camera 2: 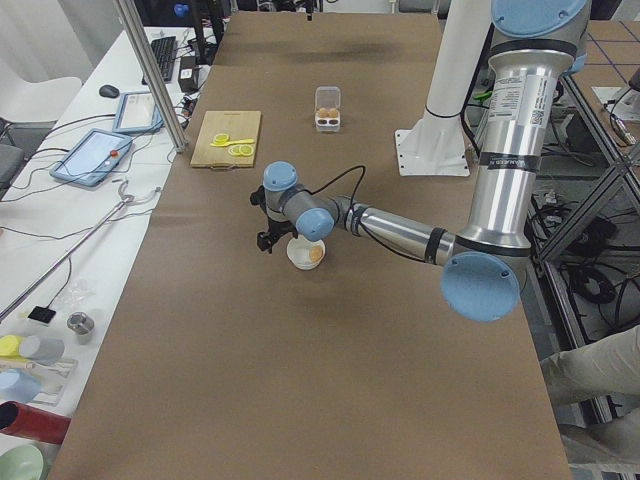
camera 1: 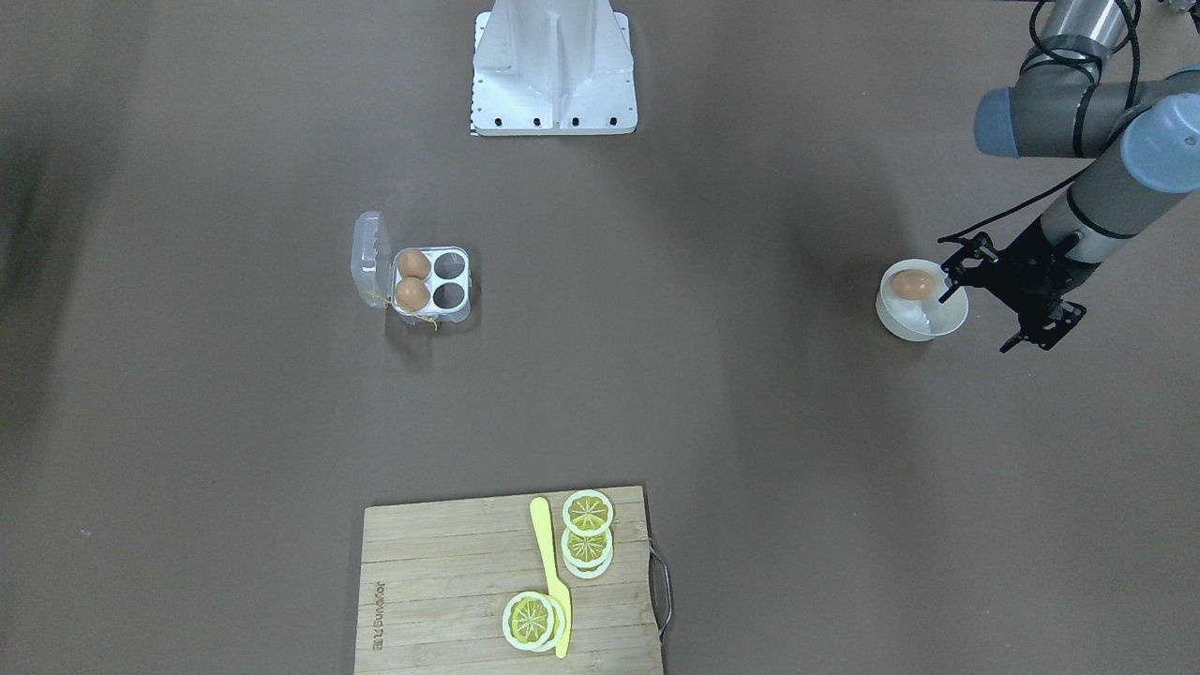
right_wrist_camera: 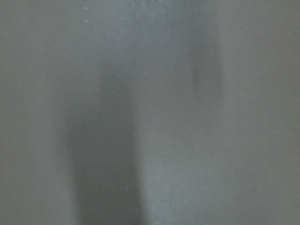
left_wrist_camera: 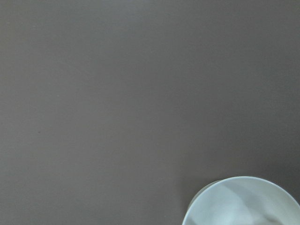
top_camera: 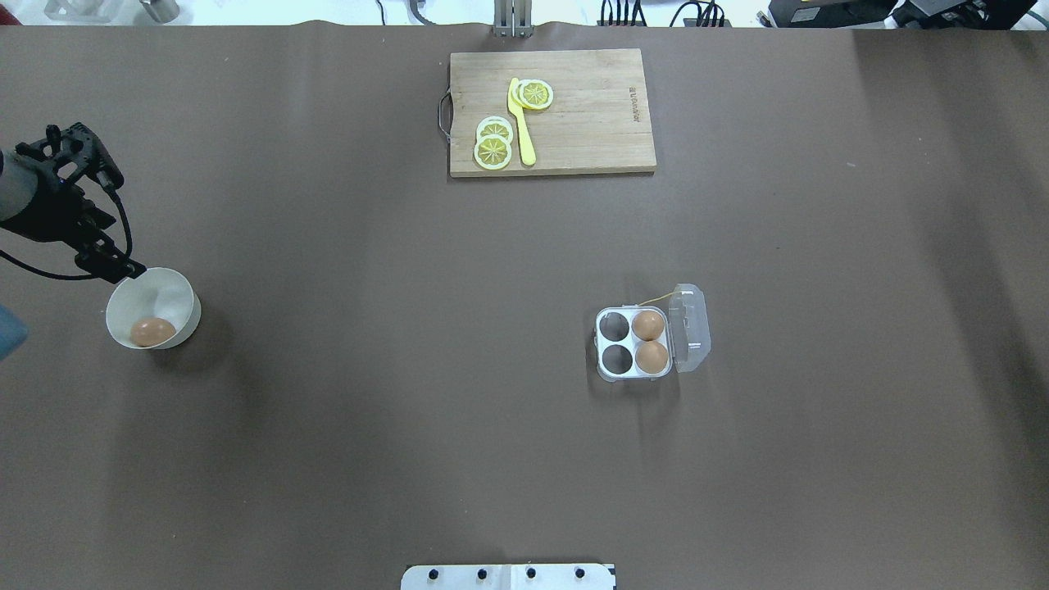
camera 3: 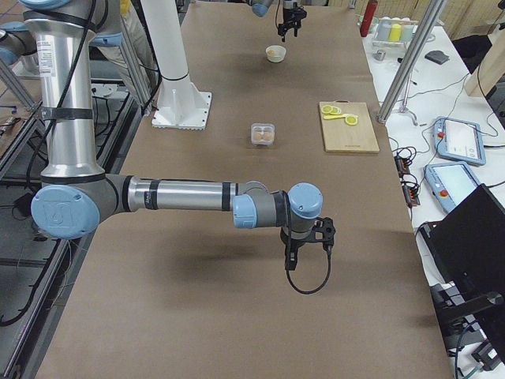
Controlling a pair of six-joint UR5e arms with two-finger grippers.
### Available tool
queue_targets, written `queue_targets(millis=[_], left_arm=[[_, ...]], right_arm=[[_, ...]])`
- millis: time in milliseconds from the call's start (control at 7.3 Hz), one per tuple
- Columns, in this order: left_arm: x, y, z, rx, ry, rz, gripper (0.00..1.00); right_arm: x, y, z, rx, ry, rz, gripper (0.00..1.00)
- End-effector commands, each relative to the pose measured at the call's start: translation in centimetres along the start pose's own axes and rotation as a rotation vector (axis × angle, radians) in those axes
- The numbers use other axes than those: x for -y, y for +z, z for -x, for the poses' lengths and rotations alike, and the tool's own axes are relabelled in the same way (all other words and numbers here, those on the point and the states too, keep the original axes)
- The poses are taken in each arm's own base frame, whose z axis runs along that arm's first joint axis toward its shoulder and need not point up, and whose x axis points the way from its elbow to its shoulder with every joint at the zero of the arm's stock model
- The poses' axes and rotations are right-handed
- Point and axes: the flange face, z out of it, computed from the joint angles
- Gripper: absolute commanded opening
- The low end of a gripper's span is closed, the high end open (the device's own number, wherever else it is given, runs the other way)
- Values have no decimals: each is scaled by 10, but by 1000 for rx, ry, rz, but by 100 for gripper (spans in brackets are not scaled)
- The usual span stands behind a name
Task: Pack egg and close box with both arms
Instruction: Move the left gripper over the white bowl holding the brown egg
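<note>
A brown egg (camera 1: 912, 284) lies in a white round bowl (camera 1: 923, 328) at the table's end on my left; it also shows in the overhead view (top_camera: 152, 332). My left gripper (camera 1: 980, 321) hangs open and empty just beside the bowl (top_camera: 176, 287), apart from the egg. The clear egg box (camera 1: 432, 280) stands open with its lid (top_camera: 690, 328) folded back. Two brown eggs (top_camera: 647, 325) (top_camera: 652, 357) fill the cells by the hinge; the other two cells are empty. My right gripper (camera 3: 308, 249) hovers low over bare table, far from the box; it is open and empty.
A wooden cutting board (top_camera: 590, 123) with lemon slices (top_camera: 493, 150) and a yellow knife (top_camera: 521, 123) lies at the table's far side. The white mounting stand (camera 1: 555, 66) is at the robot's side. Brown table surface lies between bowl and box.
</note>
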Motion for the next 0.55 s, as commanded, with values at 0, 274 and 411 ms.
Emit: queue_targets(millis=[0,274,411], left_arm=[[3,19,-21,-39,25,38,96],[-1,21,-23,-46,27,45,89],[-2,22,-22,-49,30,58,85]], right_arm=[[-3,3,-1,5,4,8,100],[-3,11,-9,-2,15,22,100],[-3,14,-11,-3,20,27,100]])
